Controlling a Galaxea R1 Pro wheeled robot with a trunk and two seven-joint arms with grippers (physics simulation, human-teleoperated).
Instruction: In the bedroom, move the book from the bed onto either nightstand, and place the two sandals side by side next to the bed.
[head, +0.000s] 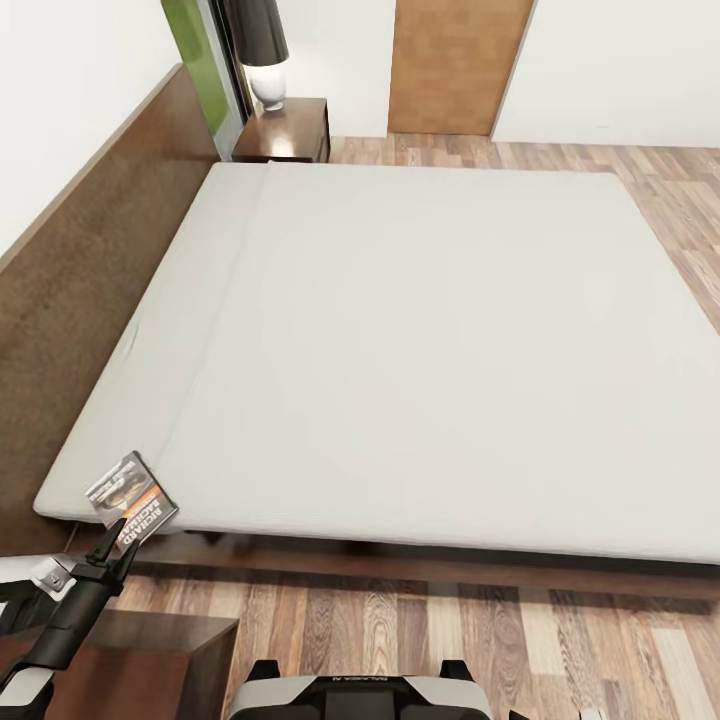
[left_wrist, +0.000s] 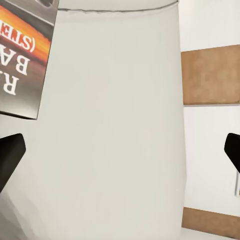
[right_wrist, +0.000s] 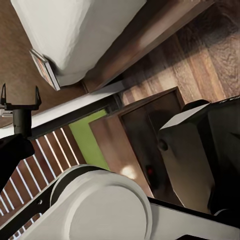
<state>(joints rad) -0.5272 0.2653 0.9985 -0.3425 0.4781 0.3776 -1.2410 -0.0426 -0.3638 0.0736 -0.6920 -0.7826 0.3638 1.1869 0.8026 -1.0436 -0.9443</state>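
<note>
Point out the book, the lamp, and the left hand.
book (head: 131, 501): head view, middle of its cover.
lamp (head: 262, 45): head view, dark shade.
left hand (head: 118, 545): head view, between its fingertips by the book.

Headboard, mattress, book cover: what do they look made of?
Headboard: dark brown wood, matte, faint mottled grain. Mattress: bare pale grey-white fabric, probably over foam; smooth, with soft rounded edges and one long seam. Book: thin paperback, printed cover with an orange band and white lettering; finish unclear. All are simulator renders, so these are looks only.
</note>
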